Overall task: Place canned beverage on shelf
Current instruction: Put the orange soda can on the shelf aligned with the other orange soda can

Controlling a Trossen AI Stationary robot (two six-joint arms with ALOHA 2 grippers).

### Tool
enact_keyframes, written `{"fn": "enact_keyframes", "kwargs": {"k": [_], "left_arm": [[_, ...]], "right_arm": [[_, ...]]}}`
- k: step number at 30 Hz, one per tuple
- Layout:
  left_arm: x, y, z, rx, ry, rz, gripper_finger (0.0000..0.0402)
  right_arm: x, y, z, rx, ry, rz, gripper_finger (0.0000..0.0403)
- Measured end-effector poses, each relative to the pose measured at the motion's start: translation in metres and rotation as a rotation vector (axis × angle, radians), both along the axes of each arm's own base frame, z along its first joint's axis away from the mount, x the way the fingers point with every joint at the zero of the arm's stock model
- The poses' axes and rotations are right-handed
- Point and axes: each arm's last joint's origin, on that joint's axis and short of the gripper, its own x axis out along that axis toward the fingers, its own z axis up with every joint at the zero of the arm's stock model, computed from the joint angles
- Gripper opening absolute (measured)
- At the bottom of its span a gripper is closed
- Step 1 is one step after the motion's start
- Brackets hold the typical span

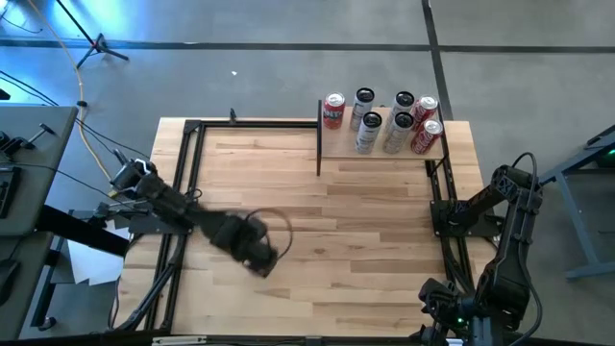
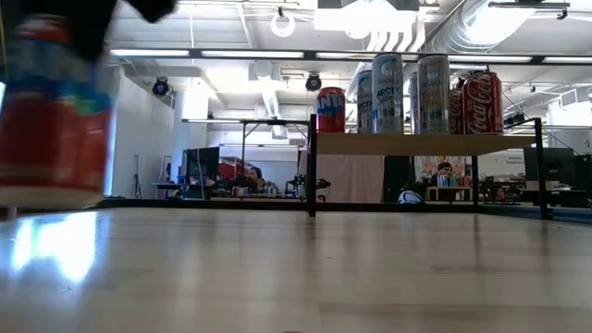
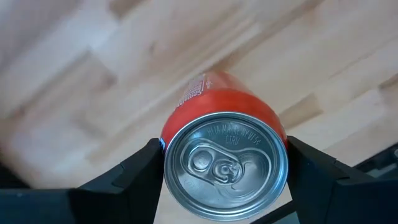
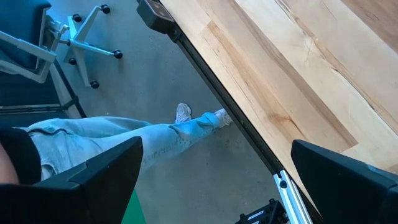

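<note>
Upright red can [image 3: 225, 163] held above the table; shelf [image 1: 384, 151] holds seven cans.

Bright, even light falls from ceiling strips [image 2: 277, 57] beyond the desk [image 2: 314, 268], whose surface shows pale glare. The red can [image 2: 55, 111] looms out of focus; the left gripper [image 1: 258, 252] smears with blur.

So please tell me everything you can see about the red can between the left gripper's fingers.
The red can is a metal beverage can with a red painted body and a bare silver top; its pull tab lies flat and looks unopened. White print runs along its side, too small to read. It is held upright above the striped wooden tabletop, toward the table's front left, away from the shelf. The left gripper comes from above, one dark finger at each side of it.
</note>
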Motion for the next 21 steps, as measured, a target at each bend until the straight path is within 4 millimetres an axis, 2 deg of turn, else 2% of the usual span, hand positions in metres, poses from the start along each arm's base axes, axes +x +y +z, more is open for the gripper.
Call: {"fn": "enact_keyframes", "kwargs": {"k": [5,11,17,21], "left_arm": [[0.021,0.040,0.015,-0.005,-0.051,-0.105,0.0246],[0.036,0.084,0.032,0.017,-0.091,-0.152,0.0246],[0.047,0.122,0.042,0.035,-0.045,-0.177,0.0246],[0.062,0.147,0.049,0.048,-0.008,-0.210,0.0246]], "right_arm": [[0.000,0.000,0.000,0.000,0.000,0.000,0.0399],[0.000,0.000,0.000,0.000,0.000,0.000,0.0399],[0.000,0.000,0.000,0.000,0.000,0.000,0.0399],[0.000,0.000,0.000,0.000,0.000,0.000,0.0399]]}}
